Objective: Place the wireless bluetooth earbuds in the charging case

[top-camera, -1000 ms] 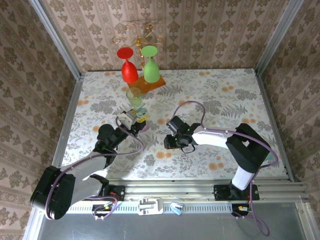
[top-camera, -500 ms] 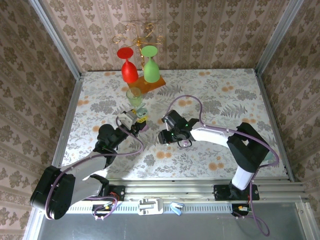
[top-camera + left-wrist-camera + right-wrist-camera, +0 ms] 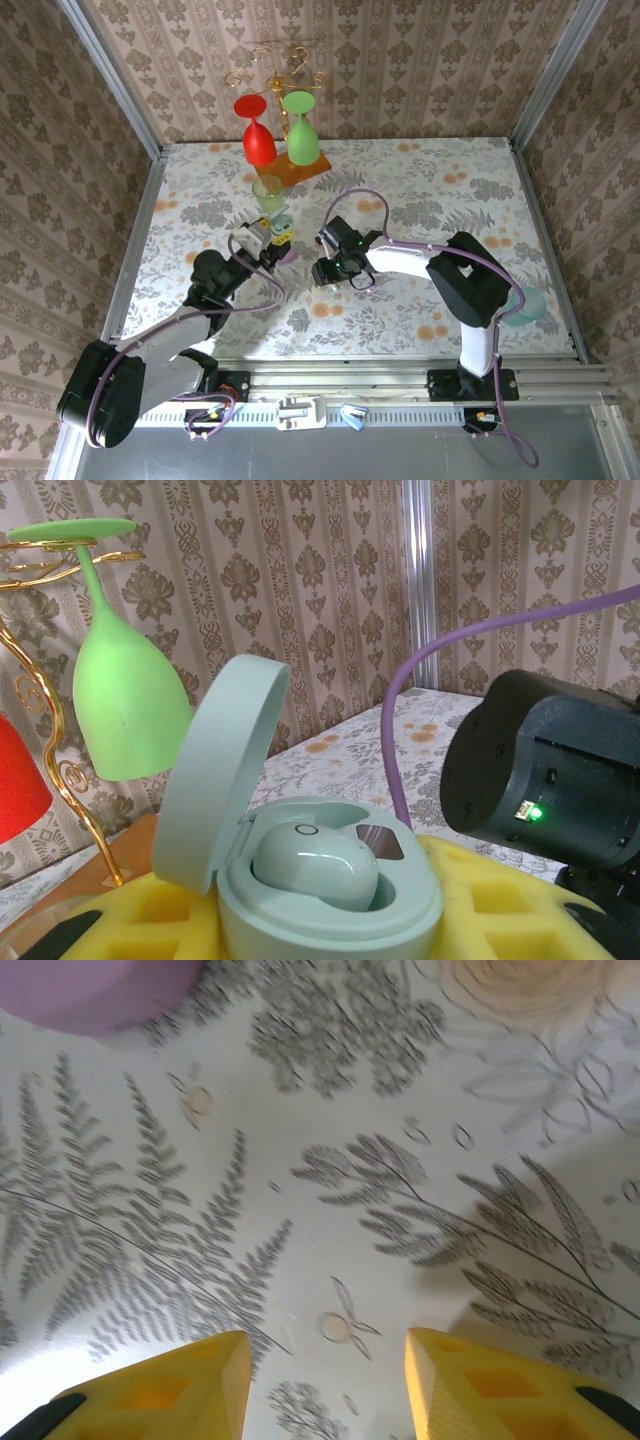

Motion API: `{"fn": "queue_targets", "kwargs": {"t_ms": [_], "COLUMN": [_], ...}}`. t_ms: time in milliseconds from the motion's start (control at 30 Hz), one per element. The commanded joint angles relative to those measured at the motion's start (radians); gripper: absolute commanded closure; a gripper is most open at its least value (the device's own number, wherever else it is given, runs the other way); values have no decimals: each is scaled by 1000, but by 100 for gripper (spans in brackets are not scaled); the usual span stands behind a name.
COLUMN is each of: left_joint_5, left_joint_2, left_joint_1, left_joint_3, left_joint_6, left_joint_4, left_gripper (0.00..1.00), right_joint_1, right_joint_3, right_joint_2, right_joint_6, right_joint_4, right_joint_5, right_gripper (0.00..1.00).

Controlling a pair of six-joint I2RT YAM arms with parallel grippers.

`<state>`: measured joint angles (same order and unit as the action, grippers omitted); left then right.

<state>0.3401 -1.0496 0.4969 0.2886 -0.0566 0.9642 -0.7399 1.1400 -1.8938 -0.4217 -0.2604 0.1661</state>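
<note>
My left gripper [image 3: 330, 925] is shut on the mint charging case [image 3: 330, 880], which sits between its yellow fingers [image 3: 520, 900]. The case's lid [image 3: 215, 770] stands open. One pale earbud [image 3: 315, 865] lies in the near well, and the well beside it shows a dark contact [image 3: 380, 842]. In the top view the left gripper [image 3: 272, 236] holds the case near the table's middle. My right gripper [image 3: 322, 272] hangs just to its right, low over the cloth. Its yellow fingers [image 3: 165, 1390] are open with only tablecloth between them [image 3: 325, 1360].
A purple oval thing [image 3: 95, 990] lies on the cloth ahead of the right gripper, beside the left gripper [image 3: 287, 256]. A small green glass [image 3: 267, 190] and a gold rack with a red glass [image 3: 259, 140] and a green glass [image 3: 301, 138] stand behind. A teal cup [image 3: 527, 303] sits far right.
The right gripper has swung left across the table toward the left gripper, and its jaws have widened slightly. The left gripper has kept still with the case.
</note>
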Motion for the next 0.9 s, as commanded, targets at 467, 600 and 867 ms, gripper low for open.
{"fn": "queue_targets", "kwargs": {"t_ms": [467, 600, 867], "left_joint_5": [5, 5, 14], "left_joint_2": [-29, -33, -49], "left_joint_1": [5, 5, 6], "left_joint_3": [38, 37, 33], "left_joint_6": [-6, -6, 8], "left_joint_4": [10, 16, 47], "left_gripper": [80, 80, 80], "right_joint_1": [-36, -41, -13], "right_joint_3": [-200, -210, -95], "right_joint_2": [187, 233, 141], "right_joint_6": [-95, -96, -33], "right_joint_4": [0, -2, -14], "right_joint_5": [162, 107, 4], "right_gripper": [56, 56, 55]}}
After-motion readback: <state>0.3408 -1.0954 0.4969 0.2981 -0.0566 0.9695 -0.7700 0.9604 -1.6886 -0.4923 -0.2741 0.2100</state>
